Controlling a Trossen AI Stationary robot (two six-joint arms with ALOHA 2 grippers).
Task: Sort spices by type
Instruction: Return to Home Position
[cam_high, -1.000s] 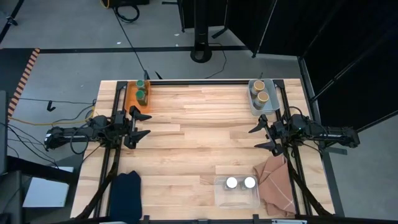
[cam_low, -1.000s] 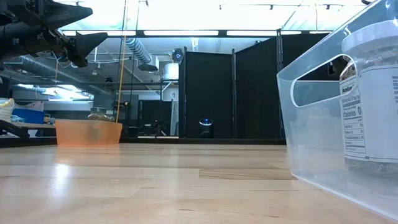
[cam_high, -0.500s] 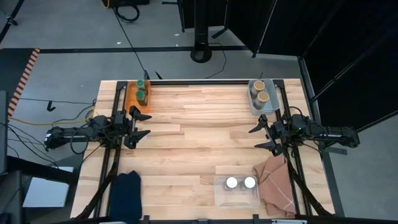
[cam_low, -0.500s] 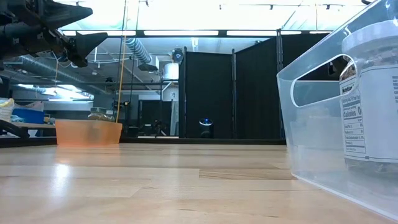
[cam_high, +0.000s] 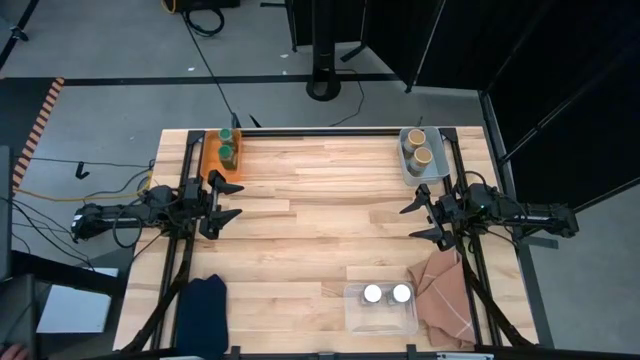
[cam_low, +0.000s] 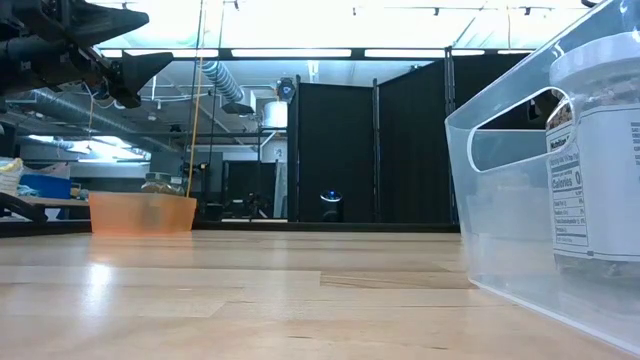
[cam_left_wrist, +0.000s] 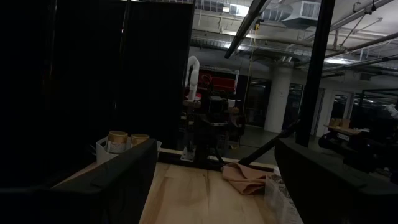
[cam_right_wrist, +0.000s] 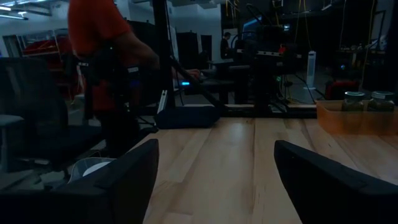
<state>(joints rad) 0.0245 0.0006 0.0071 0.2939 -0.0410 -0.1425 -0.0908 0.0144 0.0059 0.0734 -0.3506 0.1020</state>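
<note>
Overhead, the sort reads as complete: all six spice jars stand upright in bins at the edges of the counter. The green-lidded jars sit in the orange bin at the far left corner. The tan-lidded jars sit in the gray bin at the far right corner. The white-lidded jars sit side by side in the transparent bin at the near edge, right of centre.

The left gripper hovers over the counter's left margin, fingers spread and holding nothing, with the orange bin just beyond it toward the far edge. The right gripper mirrors it at the right margin, fingers likewise spread and empty. It lies between the gray bin on its far side and the transparent bin on its near side, and is the arm nearer both. Each gripper points inward across bare wood, so no jar lies between or ahead of the fingers. Retraction to rest should therefore need no clearance from any bin.
</note>
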